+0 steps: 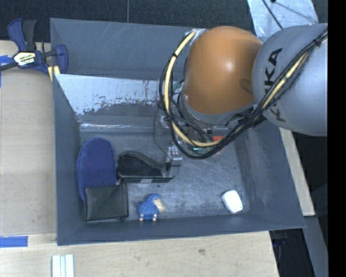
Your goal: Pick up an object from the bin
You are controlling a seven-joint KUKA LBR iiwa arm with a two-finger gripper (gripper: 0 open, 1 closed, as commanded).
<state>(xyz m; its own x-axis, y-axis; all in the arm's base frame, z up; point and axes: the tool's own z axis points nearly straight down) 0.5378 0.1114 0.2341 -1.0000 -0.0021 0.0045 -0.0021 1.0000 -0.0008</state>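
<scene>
Item 1, my gripper (174, 157): low over the middle of the bin floor, under my orange cover (222, 68) and its yellow and black cables (172, 79); whether it stands apart or together I cannot tell, since my own wrist hides most of it.

Item 2, black curved thing (135, 166): flat and glossy, lying lengthwise on the floor just left of centre; its right end is right at my gripper; whether I touch it or hang just above it I cannot tell.

Item 3, blue oval pad (96, 160): soft-looking, lying along the left wall, just beside the black thing's left end.

Item 4, small blue and yellow toy (149, 207): by the front wall, just below the black thing and apart from it.

Item 5, dark square case (106, 203): in the front left corner; its top edge meets the lower end of the blue pad; the toy is just to its right.

Item 6, small white rounded block (232, 201): alone by the front wall on the right, well apart from the others.

Item 7, grey bin (202, 183): sloping walls, scuffed floor; the back wall is streaked with dark marks.
</scene>
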